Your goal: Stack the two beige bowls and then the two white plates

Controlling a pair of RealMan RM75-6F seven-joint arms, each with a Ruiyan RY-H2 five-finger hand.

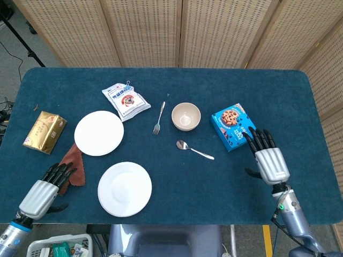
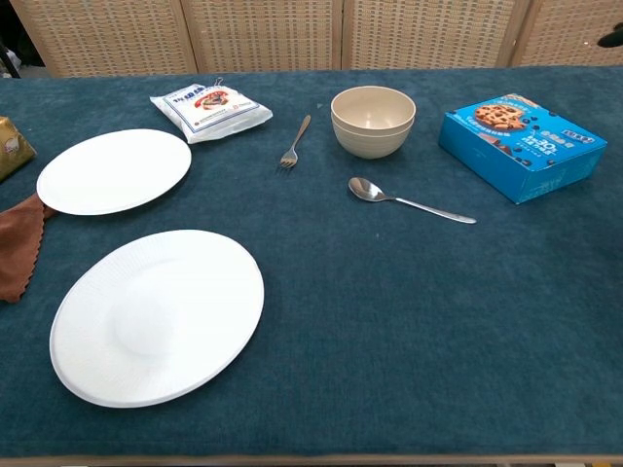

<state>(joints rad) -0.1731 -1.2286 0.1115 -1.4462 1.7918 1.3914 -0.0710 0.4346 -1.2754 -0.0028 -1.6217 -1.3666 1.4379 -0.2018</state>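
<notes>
Two beige bowls (image 2: 373, 119) sit nested mid-worktop; two white plates (image 1: 99, 133) (image 1: 124, 188) lie apart at left. Left hand (image 1: 42, 190) and right hand (image 1: 269, 161) hover empty, fingers spread.

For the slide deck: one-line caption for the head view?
Beige bowls nested; two white plates unstacked; both hands open, empty.

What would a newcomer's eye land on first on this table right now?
Probably the two round white plates, lying apart and unstacked on the dark blue cloth at left. Next, the stacked beige bowls at centre, with the bright blue cookie box to their right and a silver spoon in front. The left hand and right hand hover near the front corners, holding nothing.
</notes>
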